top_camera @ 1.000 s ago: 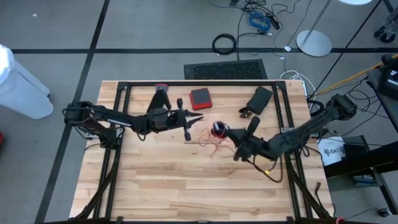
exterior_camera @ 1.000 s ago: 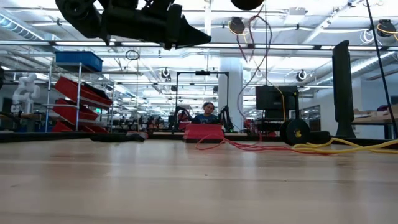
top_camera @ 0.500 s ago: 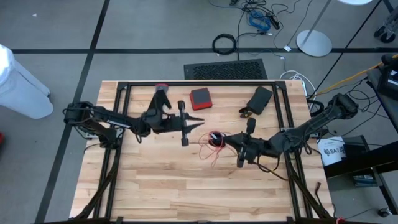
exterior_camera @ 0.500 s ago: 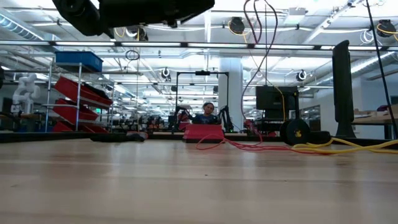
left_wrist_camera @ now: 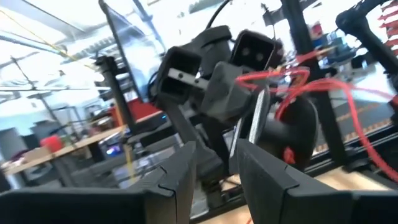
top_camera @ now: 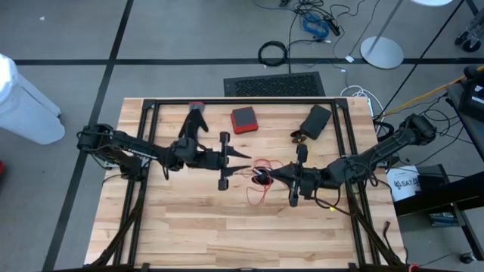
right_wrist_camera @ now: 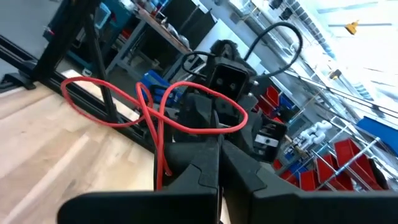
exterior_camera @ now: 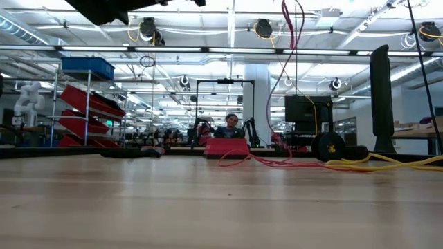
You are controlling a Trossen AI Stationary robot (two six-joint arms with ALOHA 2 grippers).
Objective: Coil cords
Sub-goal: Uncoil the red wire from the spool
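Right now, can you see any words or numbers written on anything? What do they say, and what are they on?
"SAZ": the start of dark lettering on the white bucket beside the table's right edge; the rest is too small and blurred to read.
No lettering can be read on the red box or the black case on the table; nothing else in any view is readable either.
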